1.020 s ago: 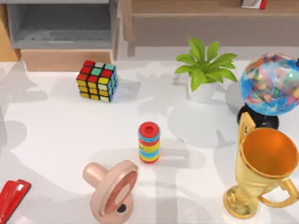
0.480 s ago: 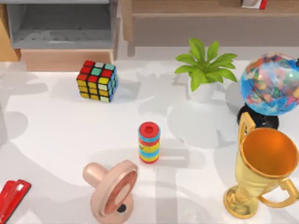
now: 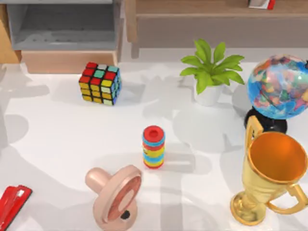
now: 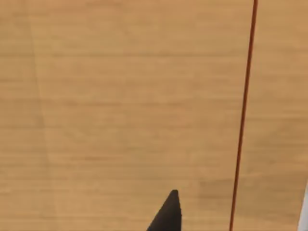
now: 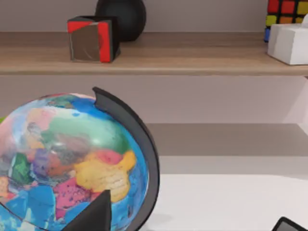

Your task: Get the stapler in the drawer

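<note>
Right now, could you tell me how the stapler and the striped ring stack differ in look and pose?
The stapler lies flat at the table's near left corner, partly cut off by the top view's edge; the ring stack stands upright near the middle. The stapler is plain red; the ring stack has coloured bands under a red top. Both rest on the white table, untouched.

Bright, even light; soft grey shadows (several overlapping) spread across the white table (image 3: 62, 139).

No lettering, label, brand, number or sign can be read on anything here; the globe (image 3: 279, 86) carries coloured patches without legible names.
</note>
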### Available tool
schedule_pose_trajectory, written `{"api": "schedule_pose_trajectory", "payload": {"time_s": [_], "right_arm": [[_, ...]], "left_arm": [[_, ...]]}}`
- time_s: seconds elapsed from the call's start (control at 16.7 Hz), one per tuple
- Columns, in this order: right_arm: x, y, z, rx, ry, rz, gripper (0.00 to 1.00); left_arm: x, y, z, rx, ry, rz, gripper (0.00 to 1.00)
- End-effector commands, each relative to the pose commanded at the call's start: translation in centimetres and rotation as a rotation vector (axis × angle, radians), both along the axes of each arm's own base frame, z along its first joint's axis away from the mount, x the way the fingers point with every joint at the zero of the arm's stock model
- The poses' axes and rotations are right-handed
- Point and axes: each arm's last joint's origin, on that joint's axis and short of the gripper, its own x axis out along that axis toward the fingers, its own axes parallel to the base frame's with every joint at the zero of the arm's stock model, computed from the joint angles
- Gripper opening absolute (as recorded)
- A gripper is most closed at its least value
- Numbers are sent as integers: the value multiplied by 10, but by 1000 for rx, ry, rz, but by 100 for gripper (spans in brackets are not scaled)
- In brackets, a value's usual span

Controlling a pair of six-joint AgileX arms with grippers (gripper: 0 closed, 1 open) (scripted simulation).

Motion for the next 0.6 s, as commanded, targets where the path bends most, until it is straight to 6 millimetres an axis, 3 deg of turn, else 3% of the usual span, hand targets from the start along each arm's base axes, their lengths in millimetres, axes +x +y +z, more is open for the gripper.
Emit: {"api": "schedule_pose_trajectory", "payload": {"time_s": [0.3, 0.6], "right_arm": [[0, 0, 0, 0, 0, 0, 100], [0, 0, 0, 0, 0, 0, 100]], "left_arm": [[0, 0, 0, 0, 0, 0, 2], [0, 0, 0, 0, 0, 0, 0]]}}
